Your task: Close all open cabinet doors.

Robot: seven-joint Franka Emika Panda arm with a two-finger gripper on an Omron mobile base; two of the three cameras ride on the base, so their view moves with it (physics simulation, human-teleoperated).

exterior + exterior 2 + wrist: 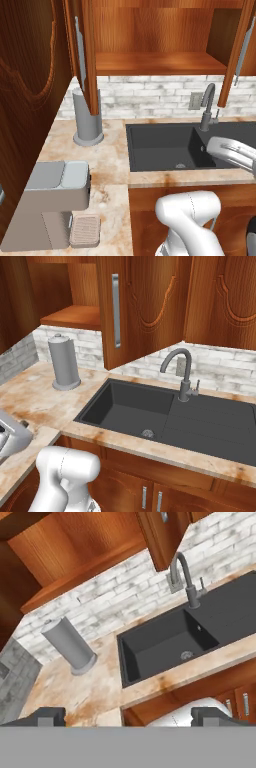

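- The gripper point(128, 716) had its jaws spread wide, holding nothing, above the counter point(75, 687) near the sink point(165, 644).
- Two cabinet doors point(142, 306) stood swung open over the sink, one each side of the exposed shelf point(160, 62).
- A paper towel holder point(64, 362) stood left of the sink.

Kitchen counter, items counted
Two open cabinet doors point(84, 55), one sink point(165, 145), one faucet point(207, 107), one paper towel holder point(88, 120), one coffee machine point(50, 205)

even, bright rendered light, soft shadows, slightly coarse and blurry throughout.
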